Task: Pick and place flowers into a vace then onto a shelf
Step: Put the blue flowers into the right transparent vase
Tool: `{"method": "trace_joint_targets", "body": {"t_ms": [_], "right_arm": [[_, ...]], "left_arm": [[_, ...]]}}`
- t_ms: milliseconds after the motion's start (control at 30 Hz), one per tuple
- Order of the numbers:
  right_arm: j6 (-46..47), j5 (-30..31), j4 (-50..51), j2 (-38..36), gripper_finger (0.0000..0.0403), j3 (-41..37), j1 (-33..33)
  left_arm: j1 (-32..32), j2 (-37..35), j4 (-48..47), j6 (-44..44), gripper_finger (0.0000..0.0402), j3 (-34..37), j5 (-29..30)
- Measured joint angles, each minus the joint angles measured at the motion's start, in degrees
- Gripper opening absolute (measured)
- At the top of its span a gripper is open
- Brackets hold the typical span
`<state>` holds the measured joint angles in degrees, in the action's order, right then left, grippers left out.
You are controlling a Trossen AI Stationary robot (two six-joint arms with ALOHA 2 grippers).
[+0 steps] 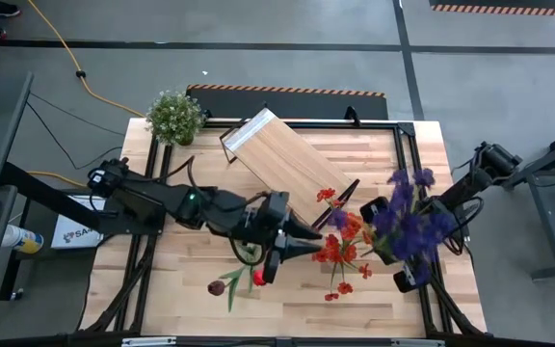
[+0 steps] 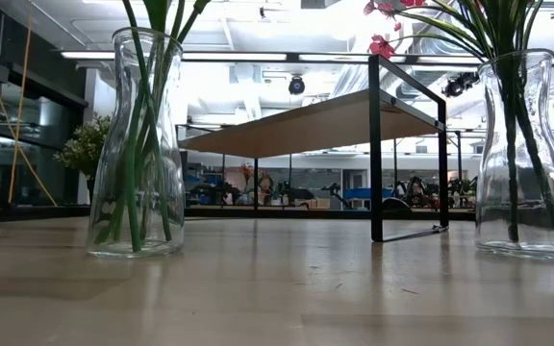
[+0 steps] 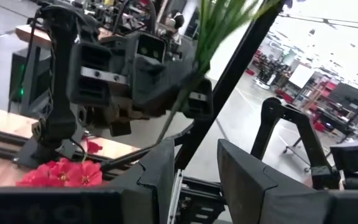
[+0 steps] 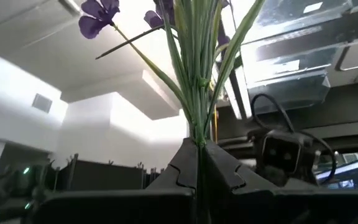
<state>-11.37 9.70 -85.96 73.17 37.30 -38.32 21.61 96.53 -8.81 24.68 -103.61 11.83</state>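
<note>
Centre of high view: left gripper sits high over the table, pointed at the red sprays just to its right. In the left wrist view its fingers stand partly apart with a clear gap. A green stem runs down behind one of them; can't tell if it touches. Nothing visibly clamped.

Right of centre: right gripper is closed tight on the stem bundle of the purple spray, whose blooms spread over the gripper in the high view.

Lower centre of high view: maroon tulip and red tulip stand in a vase on the table, below the left arm.

Upper centre: shelf sits diagonally on the table, near the red sprays but apart from both grippers. Potted plant is at the upper-left table corner.

Low view: left vase and right vase are both upright with green stems inside, and the shelf stands between and behind them.
</note>
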Motion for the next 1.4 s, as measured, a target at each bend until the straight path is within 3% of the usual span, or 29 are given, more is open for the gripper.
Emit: {"method": "trace_joint_targets", "body": {"t_ms": [267, 533, 800, 1400], "right_arm": [[6.2, -2.5, 7.8, 0.5, 0.0000, 6.8, 6.4], [11.4, -7.2, 12.5, 6.2, 0.0000, 16.1, 11.2], [15.9, -10.0, 12.5, 9.4, 0.0000, 19.4, 12.9], [15.0, -9.4, 13.9, 14.3, 0.0000, 25.4, 13.6]], "left_arm": [[-0.4, 0.0, 2.1, -3.3, 0.0156, 0.0, -0.6], [-0.4, 0.0, 1.5, -3.7, 0.0156, 0.0, -0.3], [-0.3, 0.0, 1.2, -4.1, 0.0156, 0.0, -0.3], [-0.3, 0.0, 1.0, -4.9, 0.0156, 0.0, -0.5]]}}
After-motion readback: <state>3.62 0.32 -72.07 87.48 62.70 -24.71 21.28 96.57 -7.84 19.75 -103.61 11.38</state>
